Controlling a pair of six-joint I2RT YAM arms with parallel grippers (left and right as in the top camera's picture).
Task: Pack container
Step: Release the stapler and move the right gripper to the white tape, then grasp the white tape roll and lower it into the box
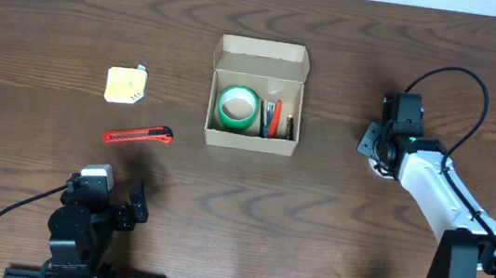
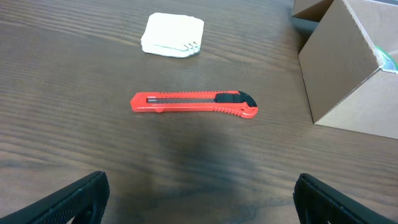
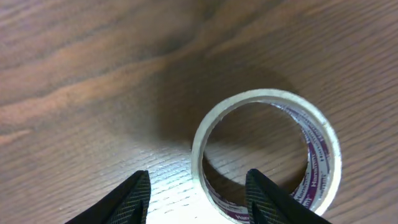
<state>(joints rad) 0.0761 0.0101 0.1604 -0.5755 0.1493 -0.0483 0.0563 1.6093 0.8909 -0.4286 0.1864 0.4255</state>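
Observation:
The container, a tan cardboard box with its lid flap open at the back, stands mid-table and shows in the left wrist view. Inside lie a green tape roll and red and black tools. A red utility knife lies left of the box. My left gripper is open and empty, near the front edge, short of the knife. My right gripper is half open and closing and straddles the near wall of a clear tape roll with purple print, which lies flat.
A pale yellow pad lies beyond the knife at the left. The right arm's black cable loops above the table at the right.

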